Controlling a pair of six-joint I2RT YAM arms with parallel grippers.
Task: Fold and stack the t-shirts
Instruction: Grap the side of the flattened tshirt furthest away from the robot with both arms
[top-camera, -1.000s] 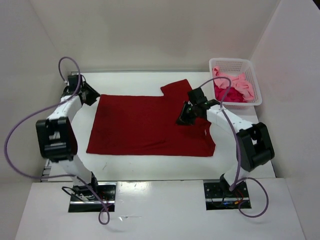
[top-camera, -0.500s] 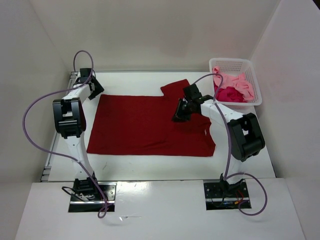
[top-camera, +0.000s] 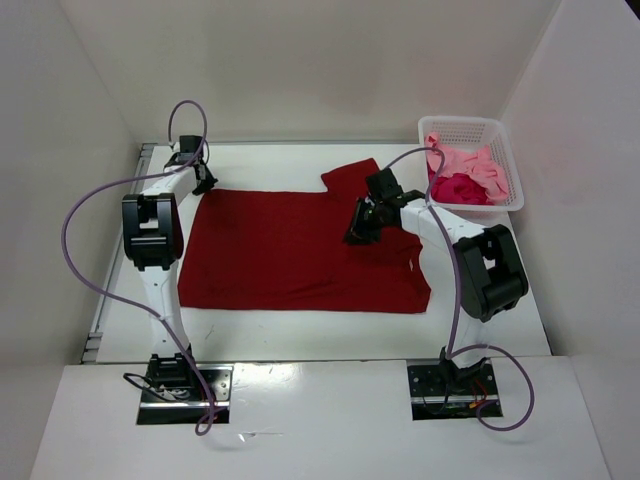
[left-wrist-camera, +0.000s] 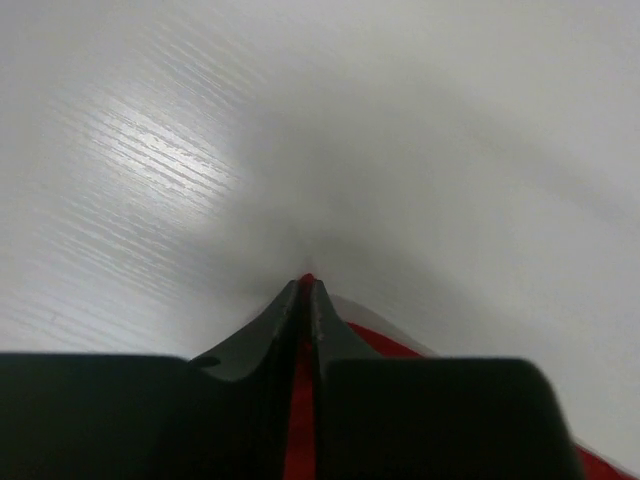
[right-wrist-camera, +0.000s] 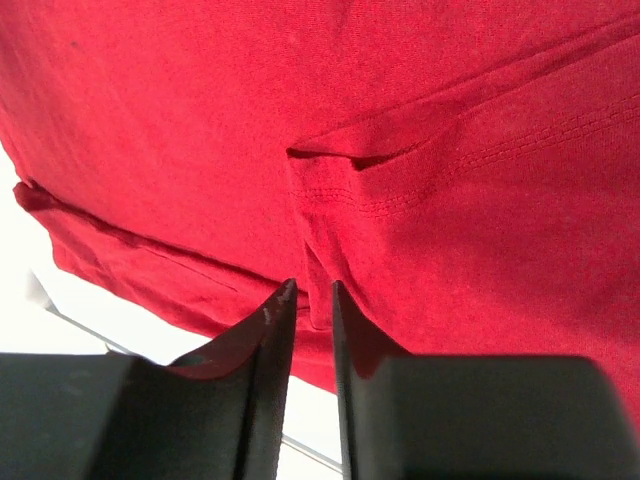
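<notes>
A dark red t-shirt (top-camera: 290, 250) lies spread flat across the table, one sleeve (top-camera: 352, 177) pointing to the far side. My left gripper (top-camera: 205, 185) is at the shirt's far left corner. In the left wrist view its jaws (left-wrist-camera: 304, 283) are pressed together with a strip of red cloth (left-wrist-camera: 298, 400) between them. My right gripper (top-camera: 358, 233) is above the shirt near the far sleeve, and its narrow jaws (right-wrist-camera: 309, 287) are slightly open over the red cloth (right-wrist-camera: 318, 262). A light pink t-shirt (top-camera: 478, 162) and a crimson-magenta one (top-camera: 455, 189) lie bunched in the basket.
The white mesh basket (top-camera: 512, 165) stands at the far right corner, close to the right arm. White walls enclose the table on the left, back and right. Purple cables loop off both arms.
My left arm has reached out to the shirt's far left corner and its jaws have closed on the cloth. My right gripper shifted slightly left and farther back, staying above the shirt.
</notes>
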